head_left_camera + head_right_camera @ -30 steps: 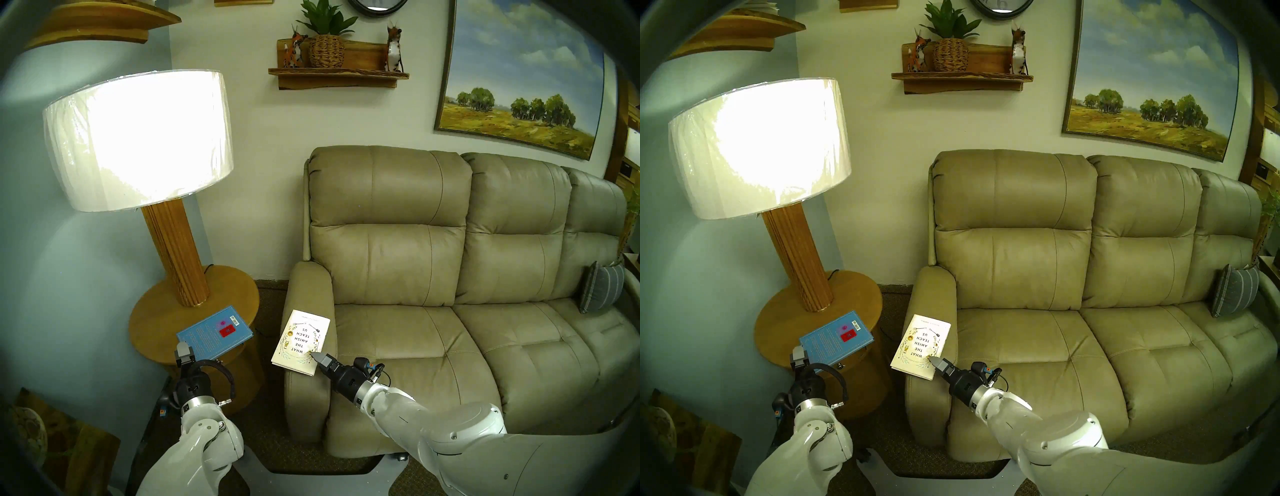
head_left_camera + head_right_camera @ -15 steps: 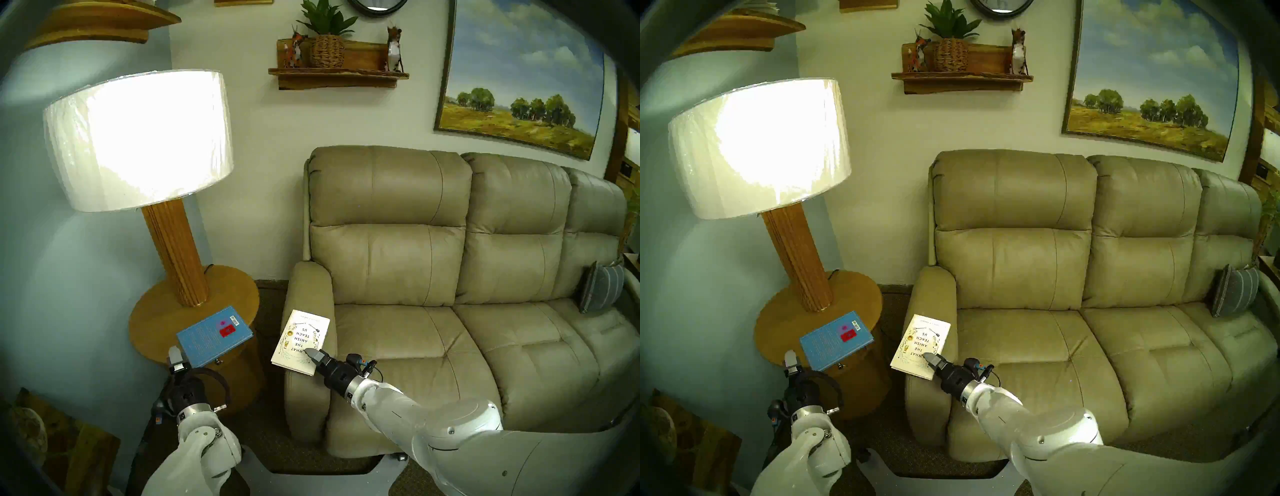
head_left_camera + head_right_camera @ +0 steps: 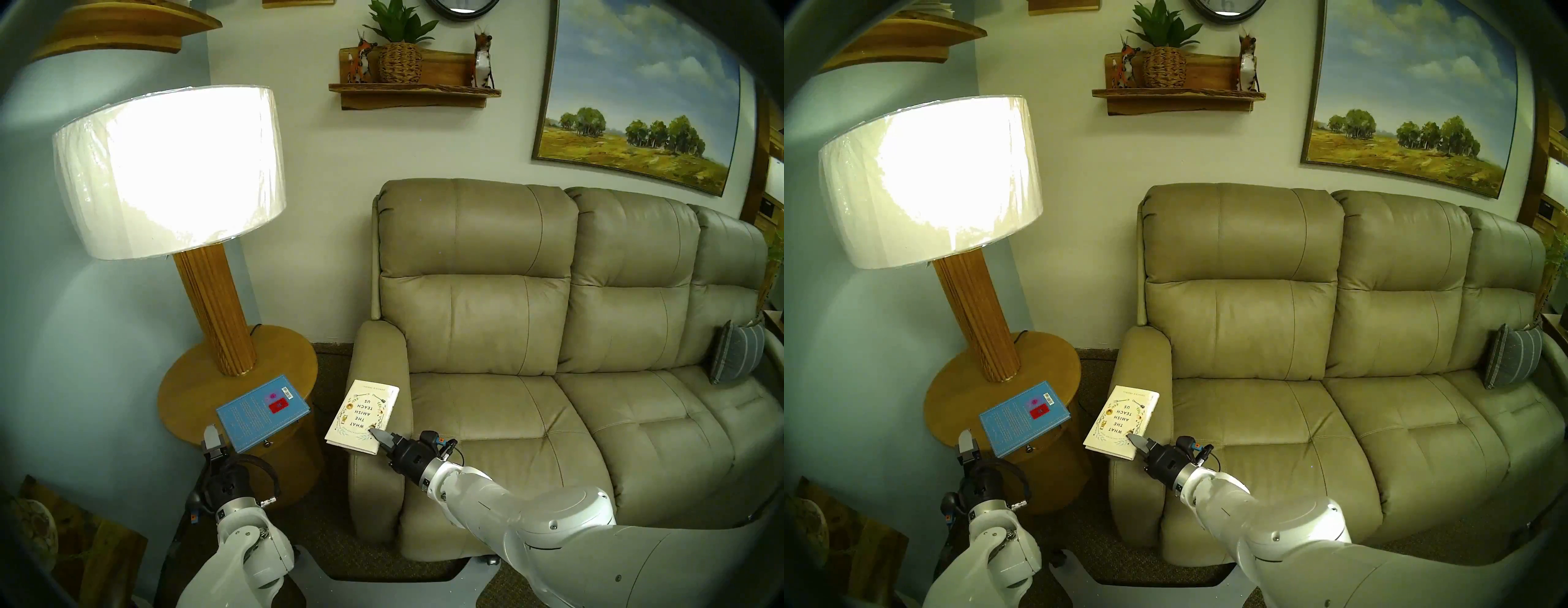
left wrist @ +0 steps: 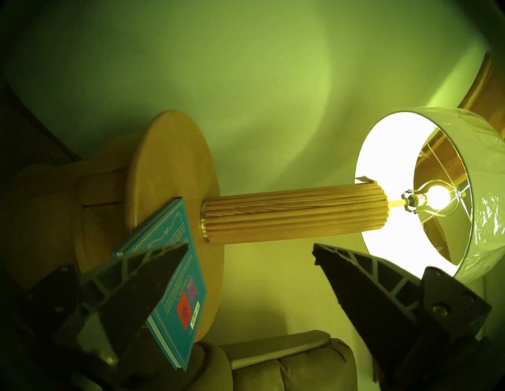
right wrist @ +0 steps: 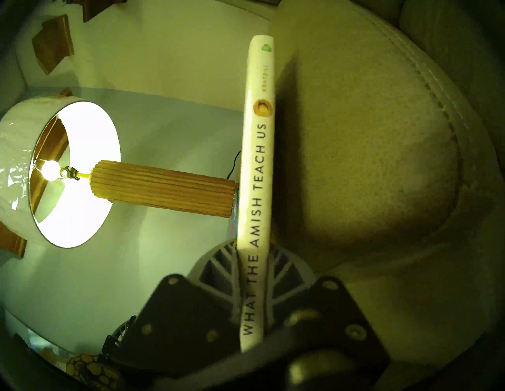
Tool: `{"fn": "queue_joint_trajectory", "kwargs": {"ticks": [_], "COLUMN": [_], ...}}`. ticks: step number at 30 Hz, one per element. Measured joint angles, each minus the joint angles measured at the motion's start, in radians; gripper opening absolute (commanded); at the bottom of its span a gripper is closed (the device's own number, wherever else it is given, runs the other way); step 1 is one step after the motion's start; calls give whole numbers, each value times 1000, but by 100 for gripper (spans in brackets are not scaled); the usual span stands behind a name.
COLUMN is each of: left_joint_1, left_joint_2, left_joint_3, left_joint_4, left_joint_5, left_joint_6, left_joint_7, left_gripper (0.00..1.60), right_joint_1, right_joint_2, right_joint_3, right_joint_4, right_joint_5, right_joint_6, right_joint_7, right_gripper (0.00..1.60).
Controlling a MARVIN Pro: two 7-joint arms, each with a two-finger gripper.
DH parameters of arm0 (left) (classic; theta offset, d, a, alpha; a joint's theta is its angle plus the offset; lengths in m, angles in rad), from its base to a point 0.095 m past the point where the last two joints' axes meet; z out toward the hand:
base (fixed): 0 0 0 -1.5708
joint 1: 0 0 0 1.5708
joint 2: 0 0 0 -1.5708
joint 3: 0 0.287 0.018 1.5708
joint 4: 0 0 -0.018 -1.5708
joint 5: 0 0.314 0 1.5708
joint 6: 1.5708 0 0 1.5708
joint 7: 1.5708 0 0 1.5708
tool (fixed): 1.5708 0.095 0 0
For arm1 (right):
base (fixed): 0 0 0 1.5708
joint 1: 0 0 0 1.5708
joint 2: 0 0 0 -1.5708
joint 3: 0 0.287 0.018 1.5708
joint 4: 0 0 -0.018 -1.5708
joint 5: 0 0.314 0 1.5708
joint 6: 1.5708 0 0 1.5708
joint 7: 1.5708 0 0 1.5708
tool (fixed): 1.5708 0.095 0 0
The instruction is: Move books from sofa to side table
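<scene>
Right gripper: clamped on the near end of the cream book, one finger above the cover and one beneath, as the right wrist view showed along the spine.
Cream book: titled "What the Amish Teach Us", it was held just above the front end of the sofa armrest, its left edge jutting past the armrest's outer side toward the side table.
Left gripper: unclenched and empty, fingers spread wide, level with the side table's front edge and just short of the blue book.
Blue book: flat on the front right part of the round tabletop, red sticker and barcode up, its near corner hanging over the edge above the small drawer.
Lamp: lit, its ribbed wooden column standing at the middle of the same tabletop, behind the blue book.
Striped cushion: propped at the sofa's far end.
</scene>
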Motion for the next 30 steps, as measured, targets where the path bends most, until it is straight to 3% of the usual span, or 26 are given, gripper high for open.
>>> {"fn": "queue_joint_trajectory", "kwargs": {"ticks": [6, 17, 30], "left_joint_1": [26, 77, 52], "left_joint_2": [4, -6, -32], "left_joint_3": [16, 68, 131], "left_joint_4": [-13, -27, 39], "left_joint_5": [1, 6, 12], "left_joint_6": [34, 69, 117], "left_joint_7": [-29, -58, -66], "left_gripper": [160, 160, 160], "right_joint_1": [5, 34, 37], "right_joint_2": [6, -28, -73], "right_joint_3": [1, -10, -52], "right_joint_4": [0, 0, 1], "right_joint_5": [4, 0, -47], "right_joint_6": [0, -7, -14], "right_joint_7": [51, 59, 127], "right_gripper": [0, 0, 0]}}
